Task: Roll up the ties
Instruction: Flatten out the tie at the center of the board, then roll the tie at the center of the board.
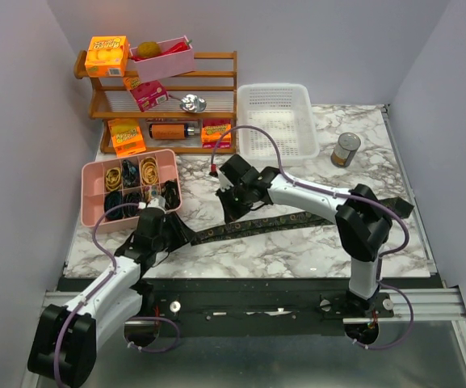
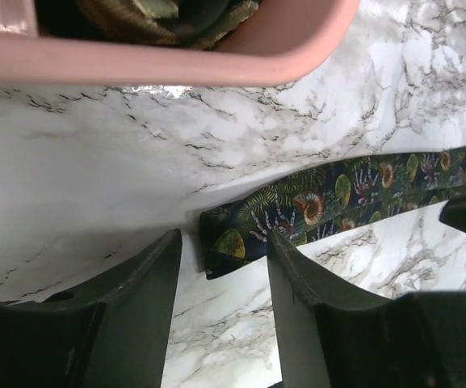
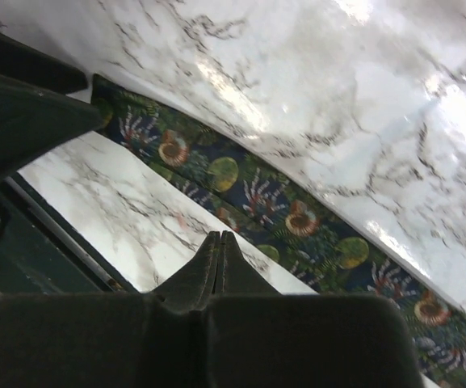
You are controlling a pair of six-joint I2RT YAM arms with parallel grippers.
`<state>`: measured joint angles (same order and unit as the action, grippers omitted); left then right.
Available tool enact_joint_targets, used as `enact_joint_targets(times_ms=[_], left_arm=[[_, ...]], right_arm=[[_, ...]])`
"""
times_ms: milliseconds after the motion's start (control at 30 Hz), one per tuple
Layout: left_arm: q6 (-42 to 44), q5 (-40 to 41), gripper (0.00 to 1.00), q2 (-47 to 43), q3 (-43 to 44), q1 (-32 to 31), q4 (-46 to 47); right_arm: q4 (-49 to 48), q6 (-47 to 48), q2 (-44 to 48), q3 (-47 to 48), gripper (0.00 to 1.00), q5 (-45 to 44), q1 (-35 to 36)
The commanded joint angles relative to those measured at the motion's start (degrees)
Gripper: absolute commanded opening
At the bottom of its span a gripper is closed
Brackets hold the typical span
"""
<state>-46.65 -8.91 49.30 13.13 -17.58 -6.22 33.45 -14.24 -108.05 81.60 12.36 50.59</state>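
Note:
One tie (image 1: 297,220), dark fabric with a green and orange leaf-and-shell print, lies flat in a long strip across the marble table. Its narrow end (image 2: 224,246) rests between the tips of my left gripper (image 2: 226,242), whose jaws stand apart with the right finger (image 2: 293,275) over the tie's edge. In the top view that left gripper (image 1: 182,234) is at the strip's left end. My right gripper (image 3: 219,236) is shut with nothing in it, its tips just off the near edge of the tie (image 3: 297,218), and in the top view this gripper (image 1: 234,212) hovers over the strip's left part.
A pink divided tray (image 1: 91,174) of elastic loops sits just behind the left gripper, its wall (image 2: 176,69) close above the tie end. A white basket (image 1: 277,121), a can (image 1: 346,149) and a wooden shelf (image 1: 216,89) with boxes stand at the back.

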Motion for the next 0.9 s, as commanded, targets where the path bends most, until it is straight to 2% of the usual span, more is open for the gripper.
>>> enact_joint_targets(times_ms=[0, 300, 667, 867], left_arm=[[-2.6, -1.5, 0.54, -2.1, -3.7, 0.4, -0.3], [-3.4, -2.0, 0.49, -1.4, -5.2, 0.3, 2.4], [-3.9, -1.6, 0.49, -2.4, -5.9, 0.4, 1.8], [-4.2, -2.7, 0.41, -1.9, -6.6, 0.4, 4.3]], right_arm=[[-2.5, 1.3, -5.0, 3.5, 0.01, 4.8, 1.5], [-5.5, 0.7, -11.5, 7.3, 0.0, 8.1, 3.6], [-4.9, 0.3, -14.5, 4.7, 0.0, 6.4, 4.2], [-5.0, -0.3, -14.5, 4.4, 0.0, 6.6, 4.3]])
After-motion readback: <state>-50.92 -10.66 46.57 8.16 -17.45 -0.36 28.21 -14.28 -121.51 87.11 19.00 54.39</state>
